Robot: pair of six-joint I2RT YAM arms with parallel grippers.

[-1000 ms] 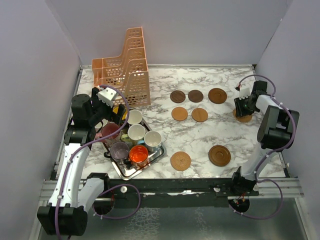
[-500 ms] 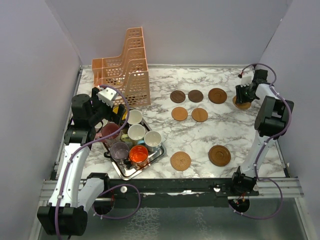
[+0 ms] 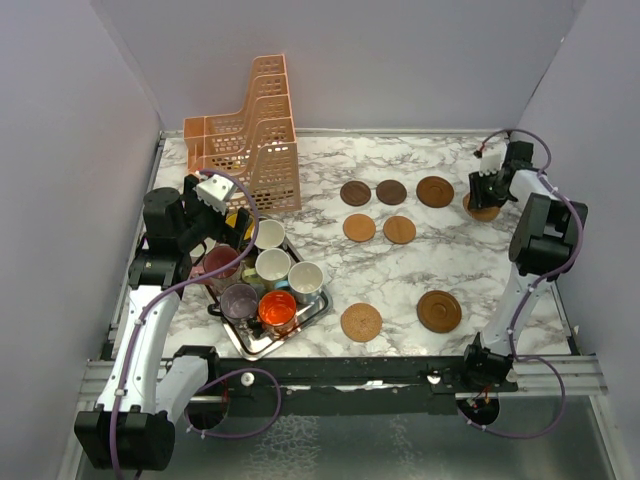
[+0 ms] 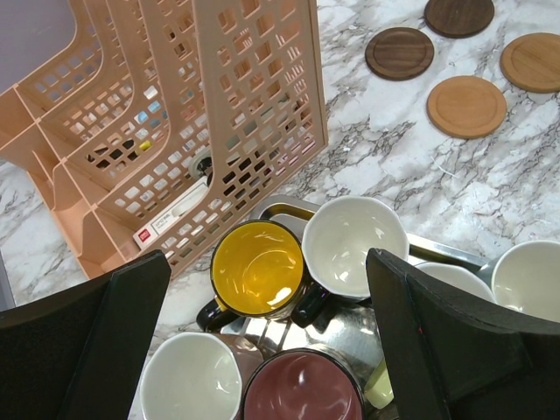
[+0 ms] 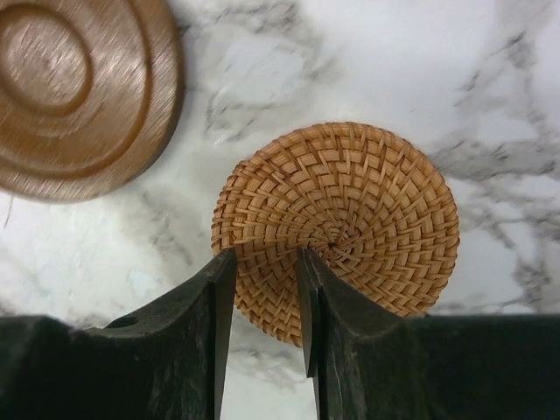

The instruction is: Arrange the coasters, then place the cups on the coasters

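right gripper (image 5: 262,289), jaws part open, fingertips pressing on top of the woven coaster, has slid it toward twelve o'clock, beside the ringed coaster (image 5: 79,96); row nearly complete.

Probably a lab test cell: marble-patterned table (image 3: 440,265) within plain grey panels (image 3: 70,150), arms on rail (image 3: 340,372).

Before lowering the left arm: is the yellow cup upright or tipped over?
Upright. The left wrist view looks straight down into the yellow cup's round mouth, with its inside bottom showing, among the other cups on the tray.
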